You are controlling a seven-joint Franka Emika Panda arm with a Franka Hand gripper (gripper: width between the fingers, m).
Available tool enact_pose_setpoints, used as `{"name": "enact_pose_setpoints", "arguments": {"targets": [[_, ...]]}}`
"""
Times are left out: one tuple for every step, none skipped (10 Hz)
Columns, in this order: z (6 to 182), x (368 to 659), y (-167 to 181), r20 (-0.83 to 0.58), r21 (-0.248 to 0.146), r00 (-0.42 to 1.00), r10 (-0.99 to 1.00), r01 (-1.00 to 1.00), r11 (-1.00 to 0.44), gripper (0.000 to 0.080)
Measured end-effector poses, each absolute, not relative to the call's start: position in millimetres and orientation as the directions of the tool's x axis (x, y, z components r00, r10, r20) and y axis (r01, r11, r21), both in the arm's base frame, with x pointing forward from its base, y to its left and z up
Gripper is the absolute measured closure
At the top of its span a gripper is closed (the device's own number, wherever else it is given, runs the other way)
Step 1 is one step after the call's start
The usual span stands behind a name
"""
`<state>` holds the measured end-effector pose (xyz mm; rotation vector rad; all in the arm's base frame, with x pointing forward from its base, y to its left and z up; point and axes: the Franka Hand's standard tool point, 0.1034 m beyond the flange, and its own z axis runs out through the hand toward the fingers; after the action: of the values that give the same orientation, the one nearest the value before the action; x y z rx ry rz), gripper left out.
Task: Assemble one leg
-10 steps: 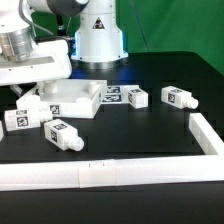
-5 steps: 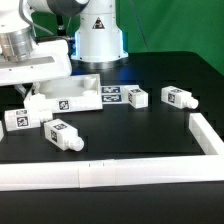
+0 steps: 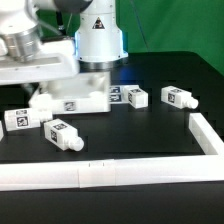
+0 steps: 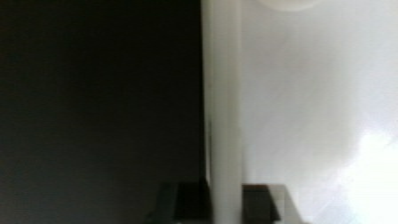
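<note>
Surface [image 3: 130, 145]: black and matte, bordered by a white rail [image 3: 60, 177] that runs in front of the panel and turns up the exterior view's right.
Background: the arm's white base [image 3: 98, 40] stands behind the panel, and the arm's wrist hangs over the panel's end on the exterior view's left.
Panel [image 3: 68, 102]: a large white square board low on the surface, its thick front edge and a tag sticker facing the exterior camera. A round raised post shows near one corner in the wrist view.
End effector [image 4: 222, 203]: pinching the panel. In the wrist view the white edge runs between two dark fingers [image 4: 178, 203], one on each face.
Corner leg [image 3: 20, 119]: lies on its side just beside the panel's front corner, on the exterior view's left.
Front leg [image 3: 62, 133]: lies on its side near the panel's front edge, between panel and rail.
Side leg [image 3: 133, 97]: lies near the panel's end on the exterior view's right.
Far leg [image 3: 180, 97]: lies beyond the side leg, well apart from the panel.
All four legs: loose on the surface, none touched by the end effector.
</note>
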<state>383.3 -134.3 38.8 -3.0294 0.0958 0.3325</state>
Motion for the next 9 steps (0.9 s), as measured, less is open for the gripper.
{"name": "enact_pose_setpoints", "arguments": {"targets": [[55.5,401,-124,-0.180,-0.087,0.983,-0.028,-0.045,-0.995,0.0745],[57.2,405,-117,-0.182,-0.079,0.982,-0.058,-0.073,-0.994,0.0745],[64.2,414,-107,-0.192,-0.081,0.980,-0.051,-0.068,-0.994,0.0745],[76.5,430,-101,-0.186,-0.086,0.982,-0.037,-0.054,-0.995,0.0745],[81.9,445,-96,-0.175,-0.083,0.984,-0.045,-0.060,-0.995,0.0745],[85.2,465,-84,-0.172,-0.073,0.982,-0.077,-0.091,-0.993,0.0745],[85.8,489,-69,-0.163,-0.065,0.982,-0.092,-0.104,-0.992,0.0745],[68.2,496,-59,-0.147,-0.054,0.985,-0.086,-0.095,-0.994,0.0745],[56.5,494,-48,-0.176,-0.047,0.979,-0.100,-0.110,-0.993,0.0745]]}}
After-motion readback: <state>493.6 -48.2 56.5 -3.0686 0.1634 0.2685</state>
